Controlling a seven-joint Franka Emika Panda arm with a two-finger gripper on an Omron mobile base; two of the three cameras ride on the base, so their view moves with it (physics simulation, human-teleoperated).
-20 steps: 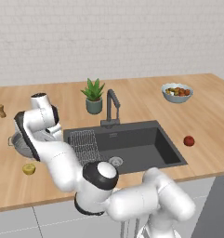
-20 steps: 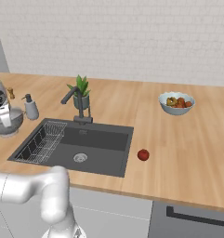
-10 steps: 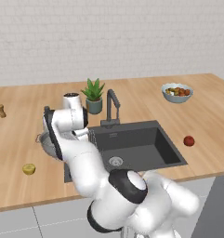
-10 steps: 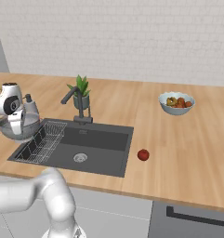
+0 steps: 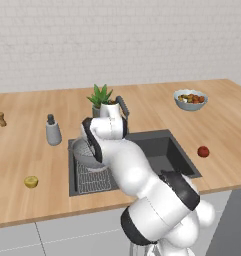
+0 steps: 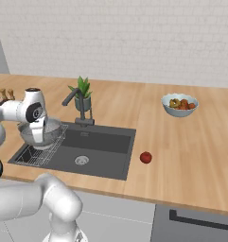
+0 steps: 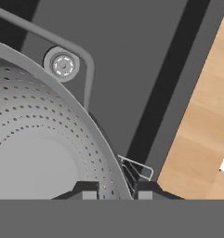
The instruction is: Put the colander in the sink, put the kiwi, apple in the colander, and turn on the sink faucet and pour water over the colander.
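Colander (image 7: 34, 139): silver, dotted perforations. Sink (image 5: 167, 150): dark grey. Apple (image 6: 145, 157): red. Kiwi (image 5: 31, 181): yellow-green. Counter (image 6: 191, 142): light wood grain.

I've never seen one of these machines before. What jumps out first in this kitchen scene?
The big white arm dominates, its gripper shut on the rim of a silvery colander held over the wire rack at the left end of the dark sink. On the wooden counter, a red apple sits just right of the sink, a yellow-green kiwi lies left of it, and a pale fruit bowl stands farther back.

Colander (image 6: 42, 133) above sink (image 6: 103, 146) rack; apple (image 6: 145, 157) right.
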